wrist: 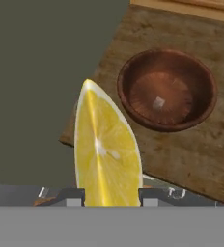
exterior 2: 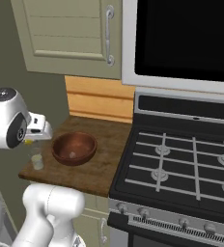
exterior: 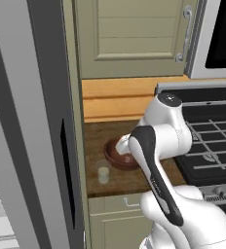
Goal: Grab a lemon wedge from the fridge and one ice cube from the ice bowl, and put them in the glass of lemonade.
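with my gripper (wrist: 109, 197) clamped on the lemon wedge (wrist: 105, 154), the glass (exterior: 103, 173) sits just below it, beside the bowl (wrist: 167, 90); wedge's long axis points forward.

Even, diffuse lighting is rendered throughout; only faint shadows are cast. Mild softness is seen, without glare or edge distortion.

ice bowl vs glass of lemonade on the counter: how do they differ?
The ice bowl is reddish-brown, opaque and glossy; the glass of lemonade is clear with pale yellow liquid. The bowl is wide and shallow, the glass narrow, upright and much smaller. The bowl holds one small pale cube and sits nearer the stove; the glass stands by the counter's fridge-side edge. Both are round, open-topped and rest on the wooden counter.
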